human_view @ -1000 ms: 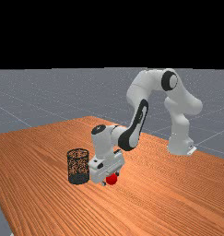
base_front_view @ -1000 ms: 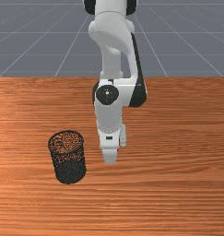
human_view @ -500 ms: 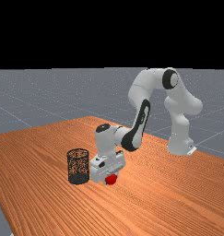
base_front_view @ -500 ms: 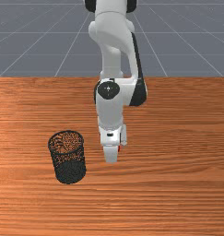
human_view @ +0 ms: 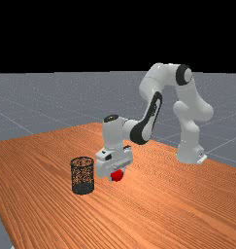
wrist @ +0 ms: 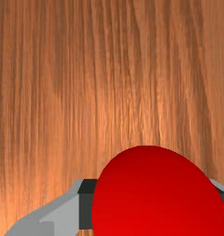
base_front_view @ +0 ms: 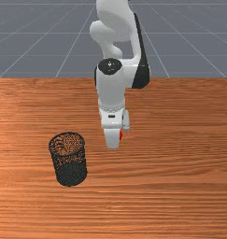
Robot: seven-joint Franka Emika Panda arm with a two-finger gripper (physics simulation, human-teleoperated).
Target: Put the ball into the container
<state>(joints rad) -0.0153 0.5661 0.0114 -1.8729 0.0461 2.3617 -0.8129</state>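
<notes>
Currently | one claw pinching one ball (very red, that) | one mesh basket

Our white and grey arm rises from its base, well to the far view's right of the ball, bends high, then slopes down to our wrist, above the ball. Our gripper points downward, two fingers clasping the ball from opposite sides.

Shows grained wood, faintly glossy, on counter; coarse mesh on container; smooth, near-matt finish on ball; smooth, plastic-like shell on arm.
</notes>
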